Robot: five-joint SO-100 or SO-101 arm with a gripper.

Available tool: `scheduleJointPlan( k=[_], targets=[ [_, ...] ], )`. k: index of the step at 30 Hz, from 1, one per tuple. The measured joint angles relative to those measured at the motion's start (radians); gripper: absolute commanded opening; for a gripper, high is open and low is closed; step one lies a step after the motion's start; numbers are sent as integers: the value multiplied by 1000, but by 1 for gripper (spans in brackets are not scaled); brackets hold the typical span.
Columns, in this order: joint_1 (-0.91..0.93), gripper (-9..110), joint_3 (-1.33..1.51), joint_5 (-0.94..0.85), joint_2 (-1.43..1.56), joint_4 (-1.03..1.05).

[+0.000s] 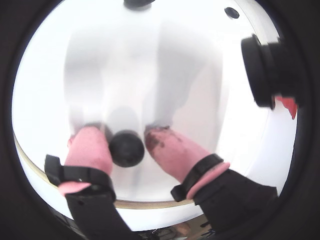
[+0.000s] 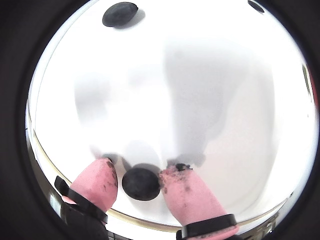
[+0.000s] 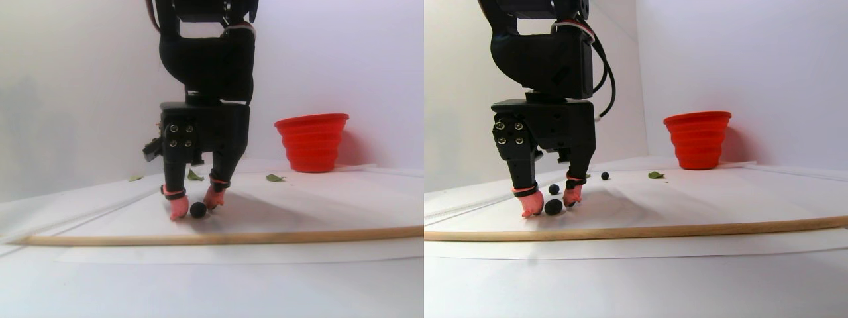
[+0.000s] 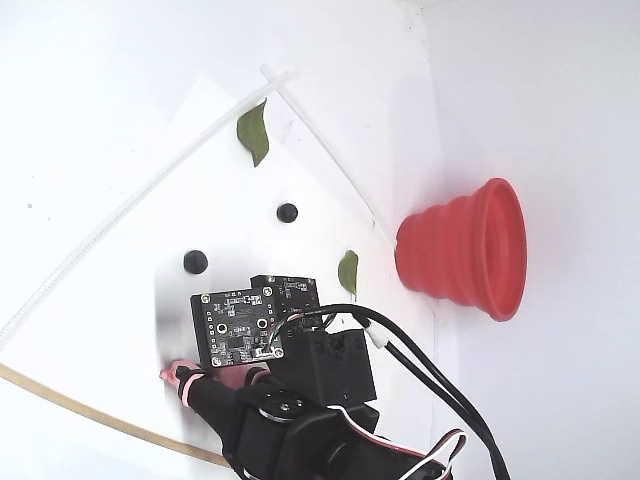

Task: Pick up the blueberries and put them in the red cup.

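sitting between the two pink fingertips (image 1: 90, 147) of the gripper (image 1: 126, 144) is one blueberry (image 1: 127, 148) — a small, smooth, dark ball that is probably very light and quick to roll on the white sheet (image 2: 225, 175). judging by its roundness, the hold wants to be across its widest middle, squeezed gently and squarely, or it is likely to squirt out sideways. the jaws are standing parted around it; in both wrist views the pads look close to its sides, and i cannot tell whether they are touching it yet, so it is not gripped. in the stereo pair view the arm is pointing almost straight down, fingertips at the sheet just behind the wooden strip (image 3: 265, 236), with the berry resting on the surface. farther off, other blueberries are lying loose — one (image 4: 195, 262) near the gripper, another (image 4: 287, 212) beyond it. green leaves (image 4: 253, 133) are lying around them. farthest back, the red cup (image 3: 312, 142) is standing upright by the wall, well apart from the gripper.
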Motion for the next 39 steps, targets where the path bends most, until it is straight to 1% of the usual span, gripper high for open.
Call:
scheduleJointPlan(
  k=[20,39],
  targets=[
    [2,12,0,0,0,0],
    [46,12,-2,0,52,74]
  ],
)
